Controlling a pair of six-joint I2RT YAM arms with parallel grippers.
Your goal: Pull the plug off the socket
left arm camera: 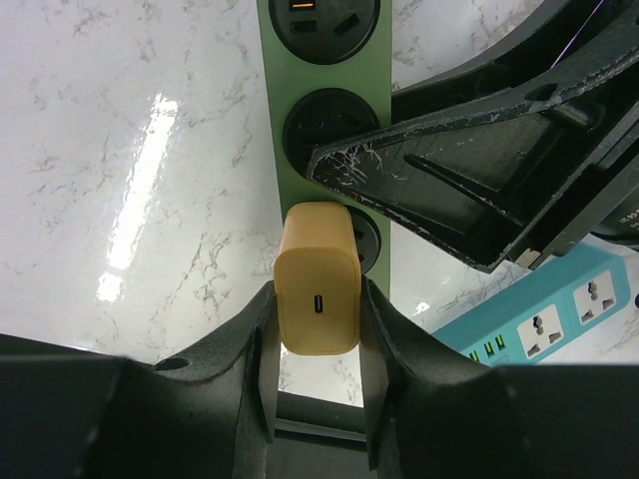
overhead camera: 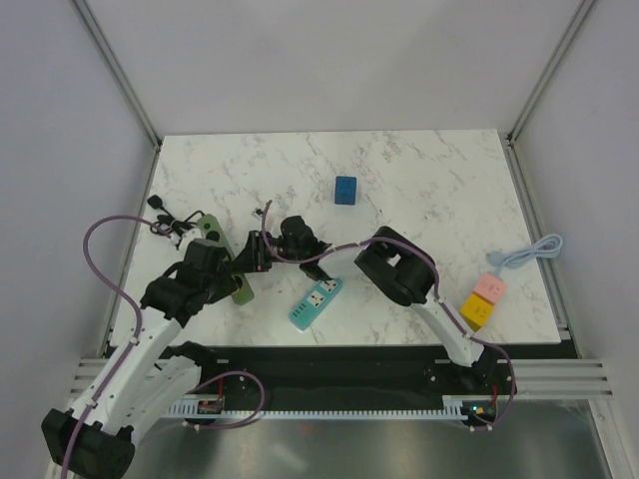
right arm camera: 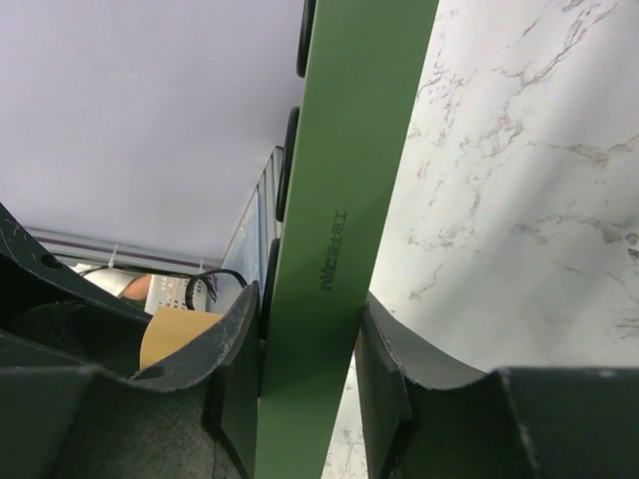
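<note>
A green power strip, the socket (left arm camera: 270, 150), is held up above the marble table with round outlets along it. A yellow plug (left arm camera: 318, 299) with a small port on its end sits at the lowest outlet in view. My left gripper (left arm camera: 318, 334) is shut on the plug, one finger on each side. My right gripper (right arm camera: 310, 349) is shut on the outlet face and the back of the green socket strip (right arm camera: 349, 200), just beyond the plug (right arm camera: 175, 334). From above, both grippers meet over the strip (overhead camera: 212, 228) at the table's left, and they hide the plug there.
A teal power strip (overhead camera: 316, 302) lies just right of the grippers. A blue cube (overhead camera: 345, 190) sits farther back. Pink (overhead camera: 489, 287) and yellow (overhead camera: 477, 311) adaptors with a pale blue cable (overhead camera: 529, 251) are at the right edge. A black cord (overhead camera: 170, 222) trails at the far left.
</note>
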